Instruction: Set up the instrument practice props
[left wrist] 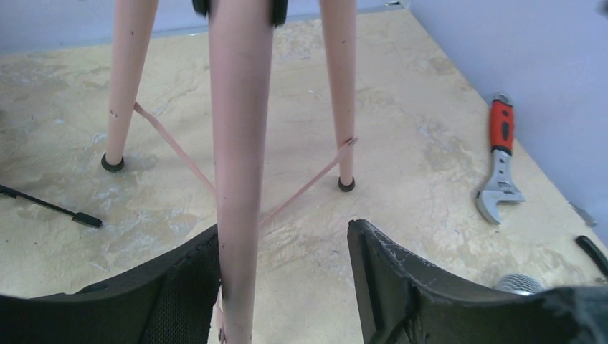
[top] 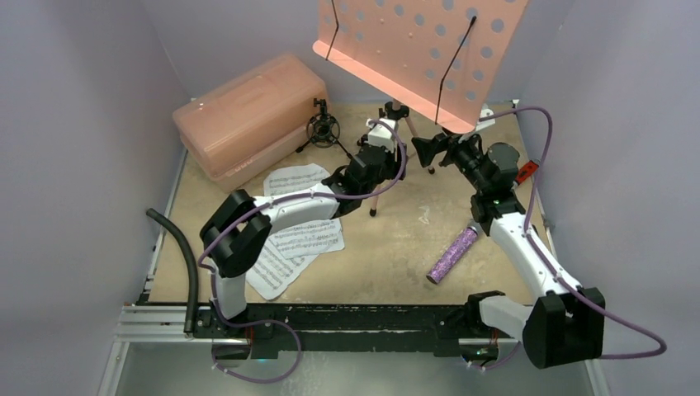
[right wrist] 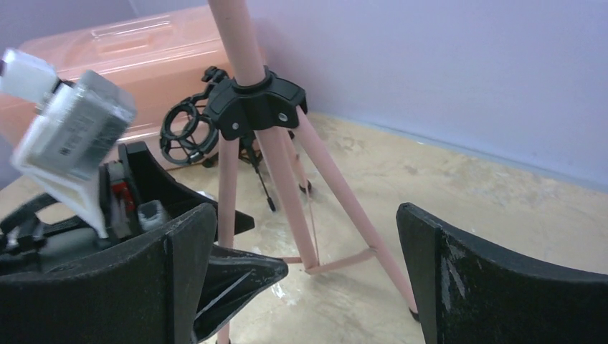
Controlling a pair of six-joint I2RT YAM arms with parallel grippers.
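Pink music stand (top: pixel 421 49) with perforated desk and thin tripod legs: standing on the tan tabletop (top: pixel 396 247), legs spread, the two far feet seen planted in the left wrist view. Left gripper (left wrist: pixel 283 236): jaws partly apart around the stand's near leg. The leg lies close against one finger with a clear gap to the other, so straddled, not clamped. Right gripper (right wrist: pixel 305 215): jaws as wide as they go, holding nothing, facing the stand's legs just below the black hub. Two white sheet-music pages (top: pixel 301 239): flat on the table to the stand's left, partly under the left arm. Glittery purple microphone (top: pixel 452 256): lying on its side nearer the arm bases than the stand, apart from it. Small black shock-mount mini tripod (top: pixel 323 129): just left of the stand, beside the big pink plastic case (top: pixel 248 115). Red-handled wrench (left wrist: pixel 500 165): right of the stand by the wall. Judgement: stand placed, pages and microphone not yet set up. Risks: the stand looks top-heavy, so a finger catching the leg on withdrawal could drag a foot and tip it. The right jaws sit near the legs, and a sideways sweep would do the same. The left arm may drag the pages, and the microphone may roll if nudged.
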